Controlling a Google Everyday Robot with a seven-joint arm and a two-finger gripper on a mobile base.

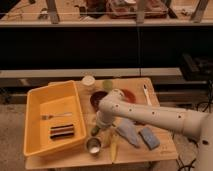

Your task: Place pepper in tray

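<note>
The yellow tray [35,100] sits on the left of the wooden table and holds a fork [52,116] and a dark flat item [62,131]. My white arm reaches in from the right. The gripper [98,125] points down at the table just right of the tray's right wall. A small dark green piece, which seems to be the pepper [95,131], shows at the gripper's tip on or just above the table, mostly hidden by the gripper. It lies outside the tray.
A metal cup [93,145] and a pale yellow stick [113,145] lie near the front edge. A grey-blue cloth [127,131] and a blue sponge [149,137] lie under the arm. A dark bowl [96,97], an orange bowl [129,95], a white cup [88,81] and a white utensil [146,94] are at the back.
</note>
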